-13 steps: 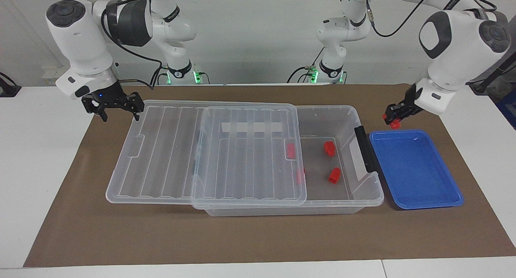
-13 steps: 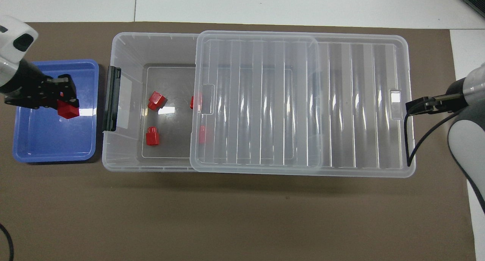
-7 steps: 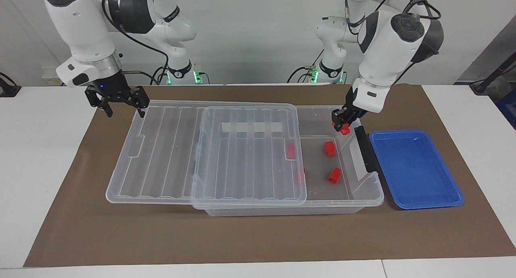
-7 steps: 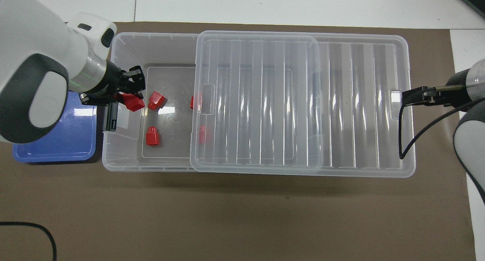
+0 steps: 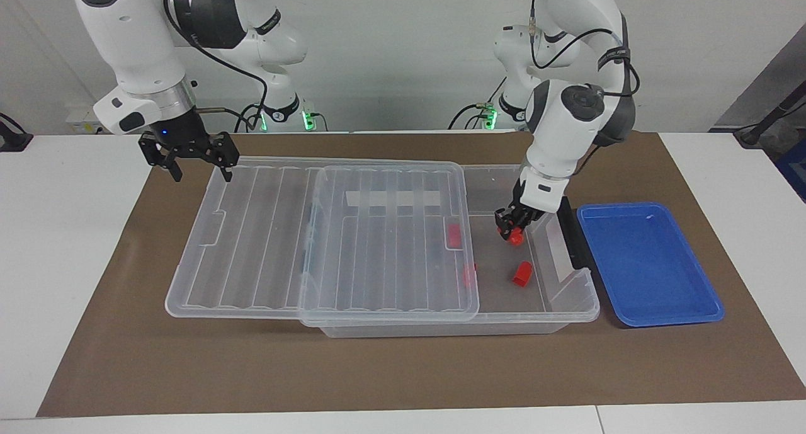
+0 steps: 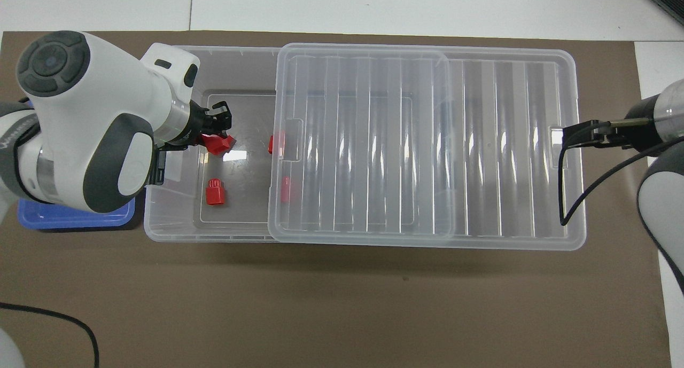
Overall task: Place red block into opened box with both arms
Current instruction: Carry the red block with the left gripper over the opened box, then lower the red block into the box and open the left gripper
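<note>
Robot: Since one second ago my left gripper went from above the blue tray over the black handle and down to above the open part of the box. It is clenched on the red block.

Operator: And what does this mean for the task?

Robot: I judge that carrying is still going on and lowering and release are left. The red block is about at rim height, well above the box floor, toward the left arm's end.

Operator: Your other arm?

Robot: My right gripper moved a little to the lid and waits over the middle of its edge toward the right arm's end. Its jaws are spread and grasp nothing. Whether they touch the lid, I cannot tell.

Operator: What else lies in the box?

Robot: Nearer to the robots than the held block lies a second block on the floor. Two more blocks show through the lid.

Operator: Do the two views agree?

Robot: They complete each other. From the facing view I read the height: my left gripper is not yet deep between the walls. From overhead my left gripper and the red block look as one red patch with whatever is under them, so I cannot tell if another block is there. Overhead shows that my right gripper is over the notch in the middle of the lid's end, while my left arm hides most of the blue tray.
</note>
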`<move>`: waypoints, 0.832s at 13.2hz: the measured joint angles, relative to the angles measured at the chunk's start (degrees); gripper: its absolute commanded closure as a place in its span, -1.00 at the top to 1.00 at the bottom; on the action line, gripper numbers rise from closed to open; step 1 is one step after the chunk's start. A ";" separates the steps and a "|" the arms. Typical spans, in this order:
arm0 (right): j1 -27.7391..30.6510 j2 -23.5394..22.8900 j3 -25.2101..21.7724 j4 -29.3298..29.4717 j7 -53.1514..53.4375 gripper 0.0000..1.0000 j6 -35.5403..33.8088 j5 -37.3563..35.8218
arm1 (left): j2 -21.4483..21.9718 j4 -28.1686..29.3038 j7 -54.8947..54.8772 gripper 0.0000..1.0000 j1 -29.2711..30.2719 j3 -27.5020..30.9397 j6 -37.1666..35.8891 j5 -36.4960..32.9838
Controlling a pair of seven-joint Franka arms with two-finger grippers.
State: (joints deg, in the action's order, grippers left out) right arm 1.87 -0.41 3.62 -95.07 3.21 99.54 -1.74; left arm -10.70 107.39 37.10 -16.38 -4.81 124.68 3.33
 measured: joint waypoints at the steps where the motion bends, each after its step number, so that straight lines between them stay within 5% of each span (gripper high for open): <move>1: 0.00 0.00 0.00 0.29 0.00 0.98 -0.57 0.21 | -0.46 1.66 0.25 -1.00 -1.36 -0.01 1.75 -0.64; 6: 0.00 -0.05 0.00 3.79 0.00 0.98 -5.21 0.25 | -3.30 8.25 0.36 -1.00 -2.04 0.66 12.49 -3.64; 11: 0.00 -0.15 0.01 6.56 0.00 0.98 -8.58 0.24 | -4.54 8.88 0.21 -1.00 -2.03 0.70 13.40 -6.65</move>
State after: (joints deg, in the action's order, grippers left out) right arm 1.87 -0.56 3.63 -88.51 3.21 90.97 -1.50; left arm -15.23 116.27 37.31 -18.40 -4.10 138.09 -3.32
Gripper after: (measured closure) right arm 0.009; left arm 0.656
